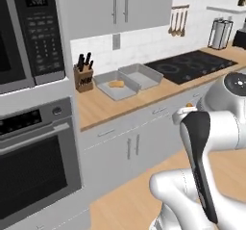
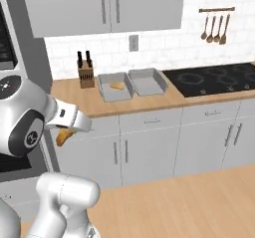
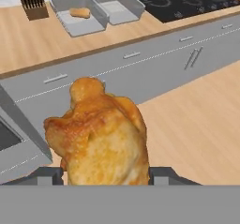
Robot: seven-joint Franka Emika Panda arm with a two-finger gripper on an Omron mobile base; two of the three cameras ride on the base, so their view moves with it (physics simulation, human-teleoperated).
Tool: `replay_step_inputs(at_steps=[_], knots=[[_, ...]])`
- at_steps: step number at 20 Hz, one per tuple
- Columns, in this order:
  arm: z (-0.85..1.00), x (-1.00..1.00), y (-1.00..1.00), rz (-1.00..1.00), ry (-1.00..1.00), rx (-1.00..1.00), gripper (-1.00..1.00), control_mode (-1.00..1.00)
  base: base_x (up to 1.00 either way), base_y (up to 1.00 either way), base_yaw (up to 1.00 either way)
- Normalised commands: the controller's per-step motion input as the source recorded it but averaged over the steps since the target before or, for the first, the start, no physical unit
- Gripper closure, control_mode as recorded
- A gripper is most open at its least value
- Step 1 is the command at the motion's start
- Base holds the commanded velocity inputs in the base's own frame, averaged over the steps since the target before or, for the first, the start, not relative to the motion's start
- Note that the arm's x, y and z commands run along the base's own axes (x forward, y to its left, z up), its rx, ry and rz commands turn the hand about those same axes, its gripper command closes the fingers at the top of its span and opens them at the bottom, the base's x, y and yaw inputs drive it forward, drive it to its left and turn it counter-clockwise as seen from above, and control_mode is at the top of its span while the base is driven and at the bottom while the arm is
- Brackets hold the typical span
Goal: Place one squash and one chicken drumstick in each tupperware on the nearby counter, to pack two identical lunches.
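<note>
Between gripper (image 3: 107, 174) fingers, chicken drumstick (image 3: 101, 138) is being gripped, carried clear of cabinet fronts toward counter (image 3: 42, 42). Left tupperware (image 3: 63, 5) is already holding one golden piece (image 3: 80, 13); right tupperware (image 3: 123, 2) is lying bare, probably being targeted.

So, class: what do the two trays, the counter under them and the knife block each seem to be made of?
Trays: probably plastic, matte grey, with thin moulded walls and rounded corners.
Counter: looks like wood or a wood-look laminate, light tan with a faint grain and a smooth finish.
Knife block: seemingly wood, darker brown, with black handles sticking out.
</note>
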Motion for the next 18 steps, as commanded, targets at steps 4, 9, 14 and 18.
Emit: replay_step_inputs(at_steps=[4,9,14,18], knots=[[0.00,0.00,0.00,0.00,0.00,0.00,1.00,1.00,1.00,-0.52,0.40],[0.00,0.00,0.00,0.00,0.00,0.00,1.00,1.00,1.00,-0.98,0.23],[0.00,0.00,0.00,0.00,0.00,0.00,1.00,1.00,1.00,-0.47,0.42],[0.00,0.00,0.00,0.00,0.00,0.00,1.00,1.00,0.93,-0.18,0.58]])
